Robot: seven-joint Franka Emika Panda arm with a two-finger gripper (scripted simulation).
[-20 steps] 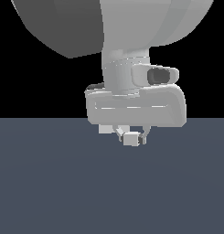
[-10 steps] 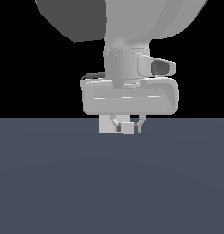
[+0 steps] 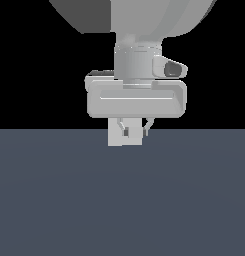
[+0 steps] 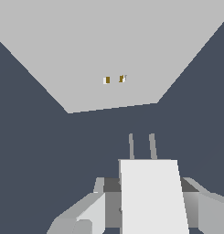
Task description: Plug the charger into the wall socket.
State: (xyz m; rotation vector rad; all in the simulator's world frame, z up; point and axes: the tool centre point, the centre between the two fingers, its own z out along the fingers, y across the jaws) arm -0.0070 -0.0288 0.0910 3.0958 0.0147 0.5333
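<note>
In the wrist view my gripper is shut on the charger, an off-white block with two thin prongs pointing ahead. The wall socket is the large off-white plate in front of it, with two small holes. The prongs are short of the plate and sit a little to one side of the holes. In the exterior view the socket is a small white square. It stands behind my gripper, and the charger blends into it.
A dark blue-grey floor spreads under the gripper and around the plate. The arm's wide white hand and wrist fill the upper part of the exterior view. Nothing else shows.
The hand has grown smaller and shifted slightly to the exterior view's left, closing on the plate. The cube seen between the fingers earlier now blends into the white square behind it.
</note>
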